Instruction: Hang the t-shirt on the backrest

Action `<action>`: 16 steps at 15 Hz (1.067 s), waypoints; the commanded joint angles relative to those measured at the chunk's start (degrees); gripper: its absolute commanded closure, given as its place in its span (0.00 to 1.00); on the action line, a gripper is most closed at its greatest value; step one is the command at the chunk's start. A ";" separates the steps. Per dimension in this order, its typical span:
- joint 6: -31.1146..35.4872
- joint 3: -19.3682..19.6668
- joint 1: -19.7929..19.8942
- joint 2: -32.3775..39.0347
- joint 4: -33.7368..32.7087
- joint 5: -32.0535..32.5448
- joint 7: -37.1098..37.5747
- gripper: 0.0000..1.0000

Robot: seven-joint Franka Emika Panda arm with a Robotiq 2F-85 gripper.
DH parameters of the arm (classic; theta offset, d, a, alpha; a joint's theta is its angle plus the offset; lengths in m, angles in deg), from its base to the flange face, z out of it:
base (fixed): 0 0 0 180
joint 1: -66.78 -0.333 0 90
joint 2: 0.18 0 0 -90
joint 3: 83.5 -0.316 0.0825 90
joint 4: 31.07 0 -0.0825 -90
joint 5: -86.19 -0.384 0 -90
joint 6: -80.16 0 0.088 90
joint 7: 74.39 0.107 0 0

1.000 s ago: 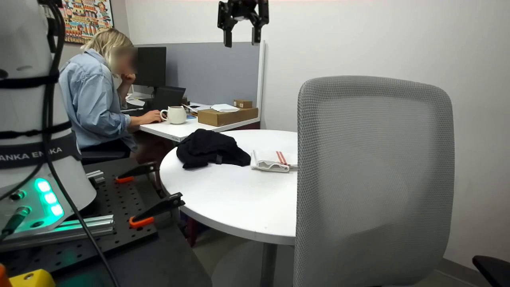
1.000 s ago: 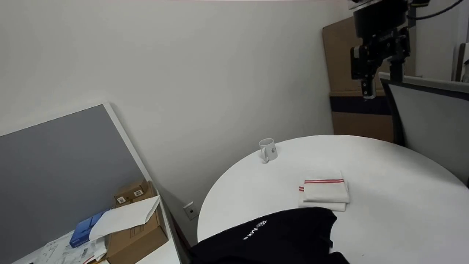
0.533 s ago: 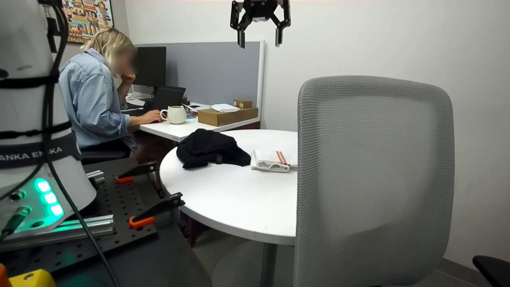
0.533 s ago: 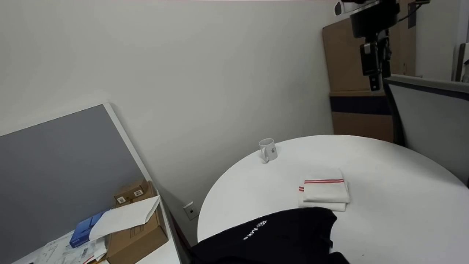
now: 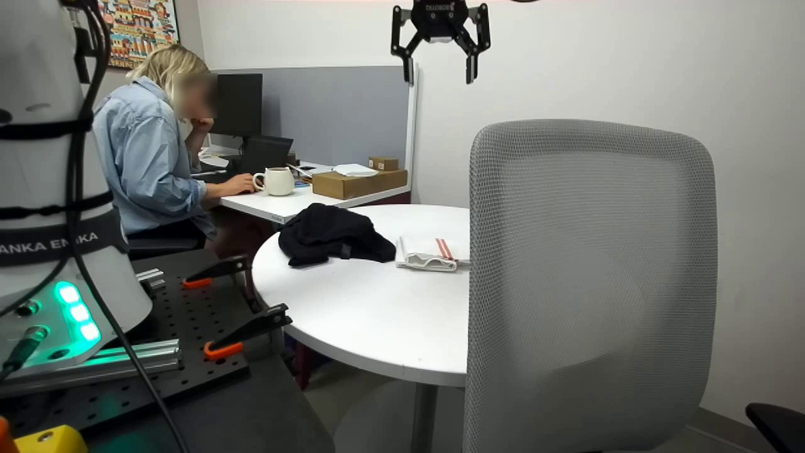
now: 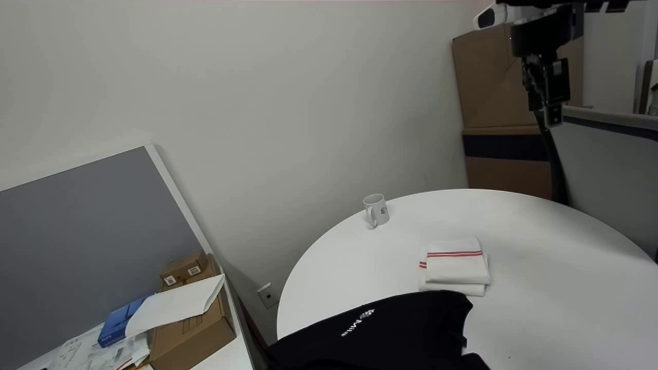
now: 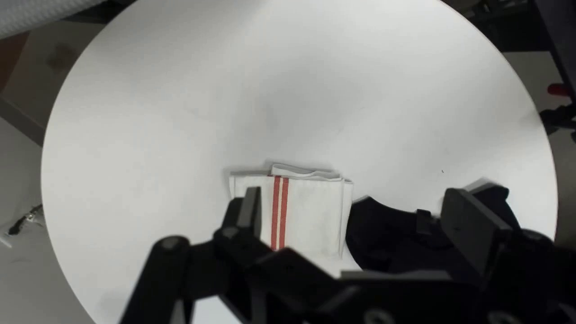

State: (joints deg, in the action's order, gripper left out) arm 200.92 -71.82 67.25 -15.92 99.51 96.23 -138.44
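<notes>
The black t-shirt [image 5: 333,236] lies crumpled on the round white table [image 5: 377,314]. It also shows in the other camera's picture [image 6: 390,331], cut off by the lower edge, and in the wrist view [image 7: 396,238], partly hidden by the gripper. The grey mesh backrest [image 5: 591,283] stands at the table's side; its edge shows at the top left of the wrist view [image 7: 36,12]. My gripper [image 5: 439,78] is open and empty, high above the table, pointing down. In an exterior view the gripper [image 6: 545,115] appears in front of the backrest [image 6: 611,164].
A folded white cloth [image 6: 456,270] with red stripes lies beside the t-shirt. A mug [image 6: 378,211] stands near the table's edge. A person [image 5: 151,145] sits at a desk with a mug [image 5: 277,181] and a cardboard box [image 5: 358,184] on it. Clamps [image 5: 251,327] are on the robot's stand.
My gripper has moved right in an exterior view, toward the backrest's side, and has turned so its fingers show wider apart. It stays open. The t-shirt and backrest have not moved.
</notes>
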 commanded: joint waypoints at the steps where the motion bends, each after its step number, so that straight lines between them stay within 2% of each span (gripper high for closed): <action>1: 3.16 0.72 0.54 4.92 -1.37 -0.22 -11.40 0.00; 5: 4.27 -0.29 1.32 7.11 0.11 -0.04 -18.90 0.00; 8: 6.52 -0.96 1.67 7.80 2.22 0.00 -21.73 0.00; 12: 16.66 -1.27 2.10 7.88 9.38 -0.36 -22.89 0.00; 16: 23.20 -2.26 0.70 7.06 17.10 -7.47 -23.06 0.00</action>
State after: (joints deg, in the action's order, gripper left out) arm 219.46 -72.84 68.23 -7.43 111.32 93.35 -159.86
